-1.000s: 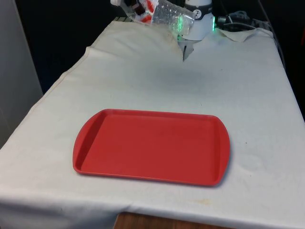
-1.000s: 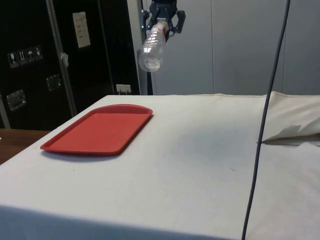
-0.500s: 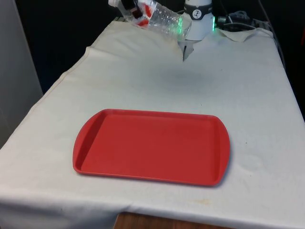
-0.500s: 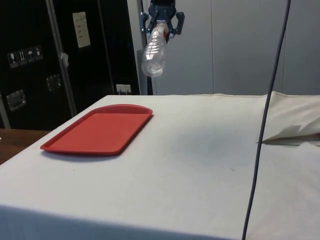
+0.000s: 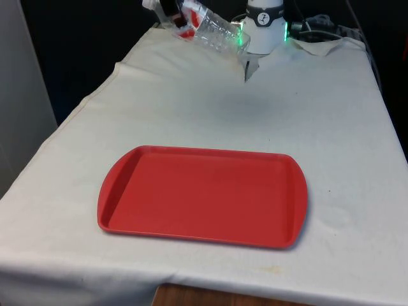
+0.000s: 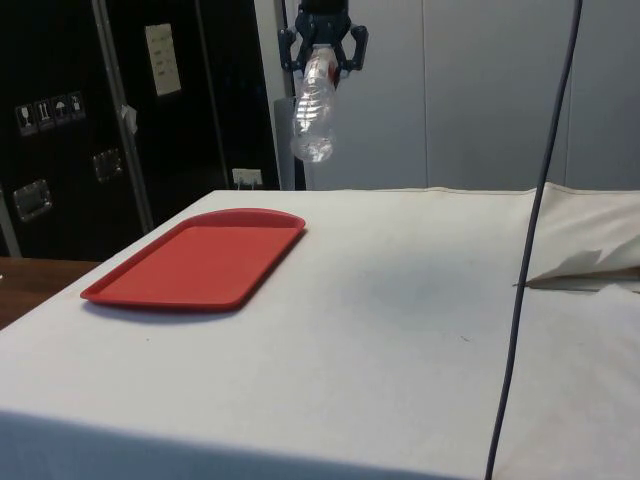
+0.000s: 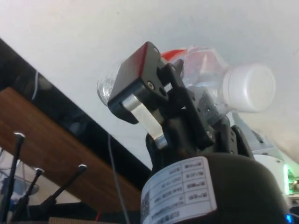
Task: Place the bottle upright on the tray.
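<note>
A clear plastic bottle (image 5: 213, 30) with a red label and white cap hangs high over the table's far end, held near its neck by my gripper (image 5: 180, 14), which is shut on it. In the side view the bottle (image 6: 312, 110) hangs base down, tilted a little, below the gripper (image 6: 322, 52). The wrist view has the bottle (image 7: 205, 74) between the fingers, its white cap nearest the camera. The red tray (image 5: 204, 195) lies flat on the near half of the table with nothing on it, well apart from the bottle; it shows at the side view's left as the tray (image 6: 195, 260).
White cloth (image 5: 306, 115) covers the table. Crumpled cloth and cables (image 5: 319, 35) lie at the far right corner of the front view. A black cable (image 6: 530, 240) hangs across the side view's right.
The bottle has swung from hanging base down at more of a tilt to hanging closer to vertical. The gripper has stayed at about the same height and kept its hold. The tray has not moved.
</note>
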`<state>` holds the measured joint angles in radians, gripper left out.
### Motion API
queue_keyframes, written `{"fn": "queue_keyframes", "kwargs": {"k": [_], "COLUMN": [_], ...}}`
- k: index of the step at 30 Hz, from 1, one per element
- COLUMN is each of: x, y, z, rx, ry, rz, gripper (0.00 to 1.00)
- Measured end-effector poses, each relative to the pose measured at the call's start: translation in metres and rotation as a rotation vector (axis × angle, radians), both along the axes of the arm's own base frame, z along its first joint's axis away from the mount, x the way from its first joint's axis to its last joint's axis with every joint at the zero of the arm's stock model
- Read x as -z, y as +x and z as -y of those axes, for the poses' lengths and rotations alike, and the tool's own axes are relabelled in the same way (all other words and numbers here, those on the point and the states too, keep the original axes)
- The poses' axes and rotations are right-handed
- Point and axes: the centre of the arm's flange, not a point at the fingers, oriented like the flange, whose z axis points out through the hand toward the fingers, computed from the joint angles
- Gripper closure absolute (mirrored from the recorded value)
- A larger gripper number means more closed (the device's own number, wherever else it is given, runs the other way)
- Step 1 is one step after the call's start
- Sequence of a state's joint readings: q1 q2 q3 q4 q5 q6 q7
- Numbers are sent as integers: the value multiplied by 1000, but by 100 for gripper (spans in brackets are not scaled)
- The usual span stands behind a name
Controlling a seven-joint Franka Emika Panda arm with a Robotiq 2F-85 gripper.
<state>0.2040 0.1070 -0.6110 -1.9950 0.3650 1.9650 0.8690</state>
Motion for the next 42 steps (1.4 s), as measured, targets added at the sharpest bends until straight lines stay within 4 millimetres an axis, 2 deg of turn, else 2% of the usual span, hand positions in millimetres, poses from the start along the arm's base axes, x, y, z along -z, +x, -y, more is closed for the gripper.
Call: {"fn": "queue_keyframes", "kwargs": {"k": [42], "x": [0], "y": [13], "z": [-19], "rx": [-51], "ry": [-278], "rz": [-65], "gripper": [67]}}
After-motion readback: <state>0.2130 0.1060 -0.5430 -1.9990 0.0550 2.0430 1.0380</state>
